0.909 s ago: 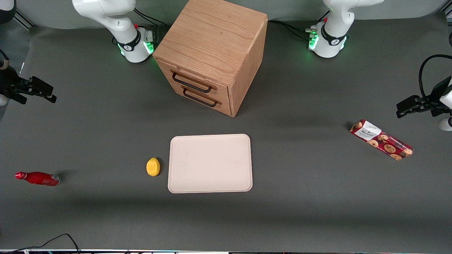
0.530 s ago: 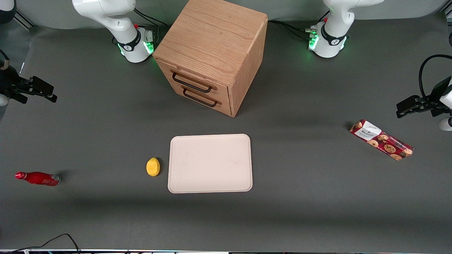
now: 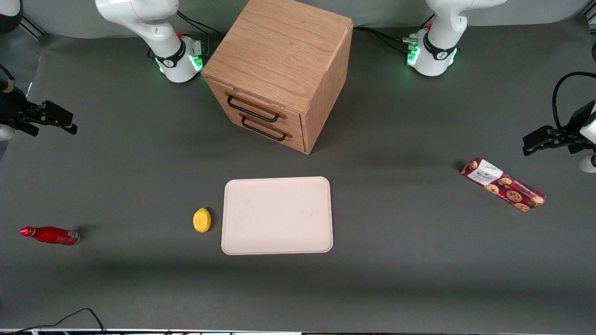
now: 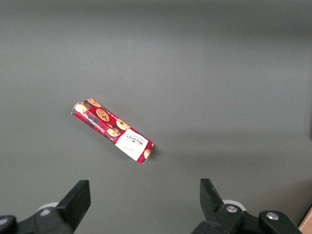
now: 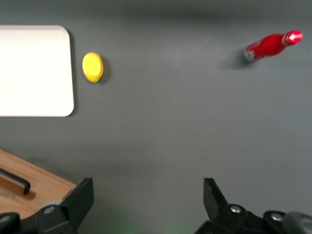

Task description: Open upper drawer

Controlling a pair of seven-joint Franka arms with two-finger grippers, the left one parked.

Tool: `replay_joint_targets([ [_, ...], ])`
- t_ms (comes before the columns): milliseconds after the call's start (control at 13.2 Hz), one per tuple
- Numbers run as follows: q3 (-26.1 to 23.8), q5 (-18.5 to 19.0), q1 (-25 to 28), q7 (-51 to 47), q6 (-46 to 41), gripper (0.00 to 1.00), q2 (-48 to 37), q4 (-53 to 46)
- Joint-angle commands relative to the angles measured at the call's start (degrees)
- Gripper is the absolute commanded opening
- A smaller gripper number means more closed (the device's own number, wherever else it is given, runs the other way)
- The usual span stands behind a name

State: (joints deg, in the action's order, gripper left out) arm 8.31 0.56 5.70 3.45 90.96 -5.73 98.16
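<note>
The oak cabinet [image 3: 284,56] stands near the arm bases, its front turned toward the working arm's end of the table. The upper drawer [image 3: 260,103] is closed, with its black bar handle [image 3: 253,110] above the lower drawer's handle [image 3: 264,130]. My gripper [image 3: 65,122] hangs above the table at the working arm's end, well apart from the cabinet. In the right wrist view the gripper [image 5: 147,191] is open and empty over bare table. A corner of the cabinet [image 5: 29,187] with a black handle end [image 5: 15,181] shows there.
A cream tray [image 3: 277,215] lies nearer the front camera than the cabinet, with a yellow lemon [image 3: 201,219] beside it. A red bottle [image 3: 50,235] stands upright at the working arm's end. A red cookie box [image 3: 503,184] lies toward the parked arm's end.
My gripper has shifted slightly toward the cabinet. Nothing else has moved.
</note>
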Motion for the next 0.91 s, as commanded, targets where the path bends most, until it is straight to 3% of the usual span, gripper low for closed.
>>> replay_joint_targets([
  [0, -0.40, -3.19, 3.68, -0.64, -3.67, 1.00, -0.16, -1.13],
  [606, 0.48, -4.34, 26.18, -1.69, -7.47, 1.00, 0.19, -2.27],
  [833, 0.30, -10.29, 28.13, -1.26, -7.47, 1.00, 0.46, -1.92],
])
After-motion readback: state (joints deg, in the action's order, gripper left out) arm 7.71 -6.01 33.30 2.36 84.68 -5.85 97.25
